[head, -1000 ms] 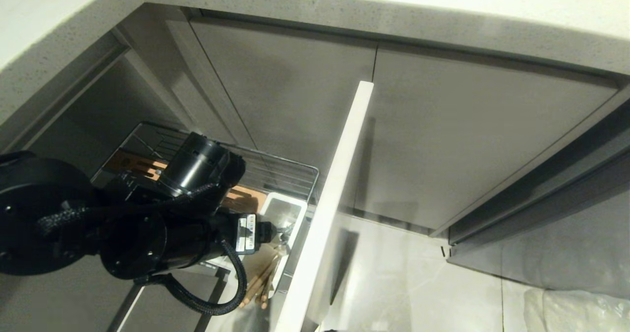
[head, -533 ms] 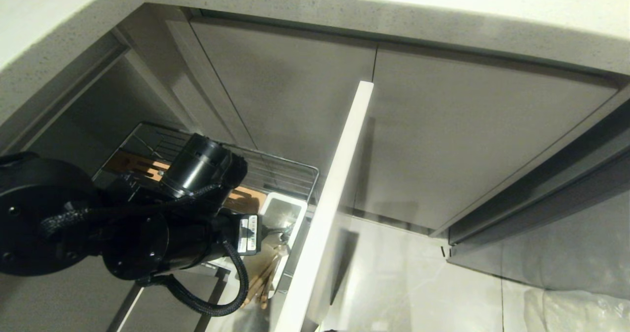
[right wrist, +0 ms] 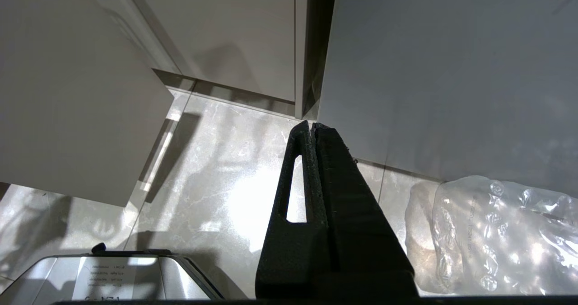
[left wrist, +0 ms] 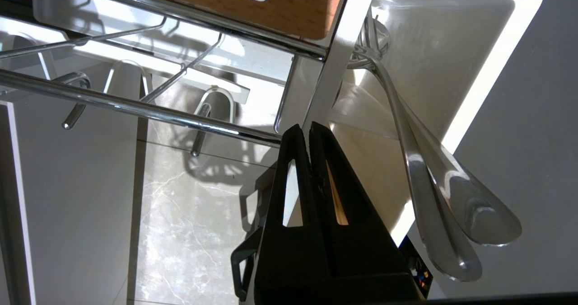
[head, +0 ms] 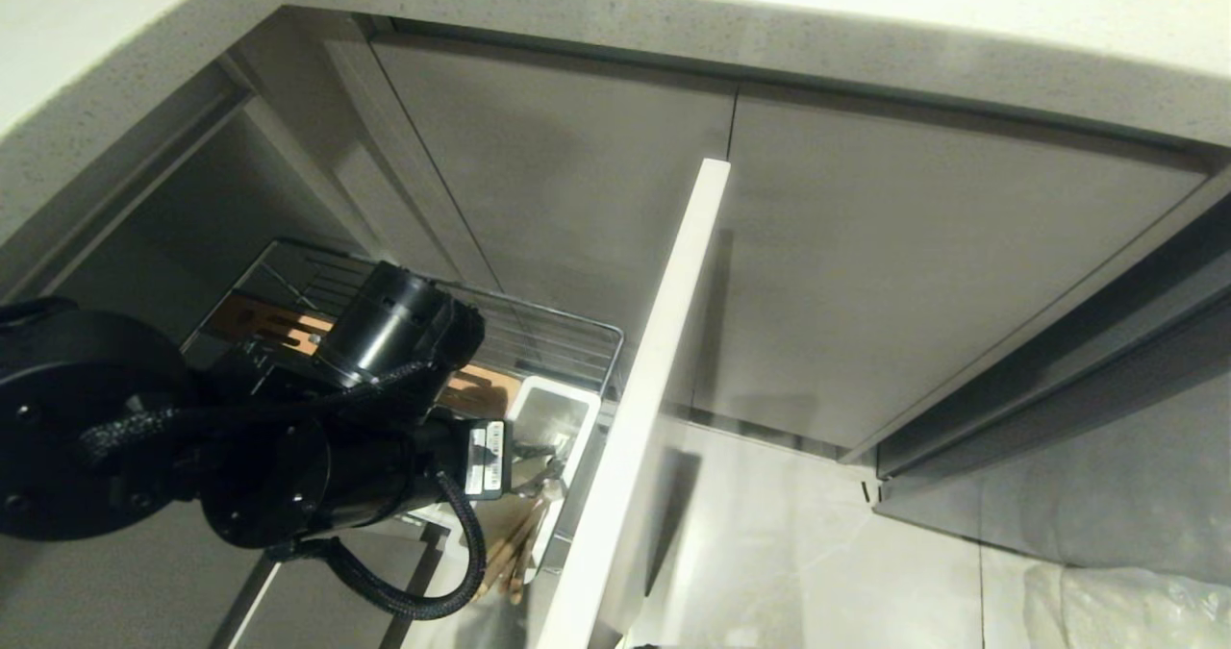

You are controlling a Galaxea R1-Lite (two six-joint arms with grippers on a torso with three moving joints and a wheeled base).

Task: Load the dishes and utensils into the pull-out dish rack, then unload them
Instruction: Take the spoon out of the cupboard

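The pull-out dish rack stands drawn out, with its pale front panel edge-on. In its white caddy leans the silver fork, tines down. The light-wood chopsticks stick out of the caddy towards me. My left gripper is at the caddy's rim beside the fork, shut. No object shows between its tips, and a sliver of chopstick shows through one finger's slot. My right gripper hangs shut over the floor, holding nothing. The dishes are out of view.
The rack's wooden strip and chrome rails run close to my left fingers. The countertop edge overhangs closed cabinet doors. A clear plastic bag lies on the marble floor at the right.
My left gripper's fingers have closed from wide open to shut at the caddy. The arm itself has hardly moved. The right arm is still.
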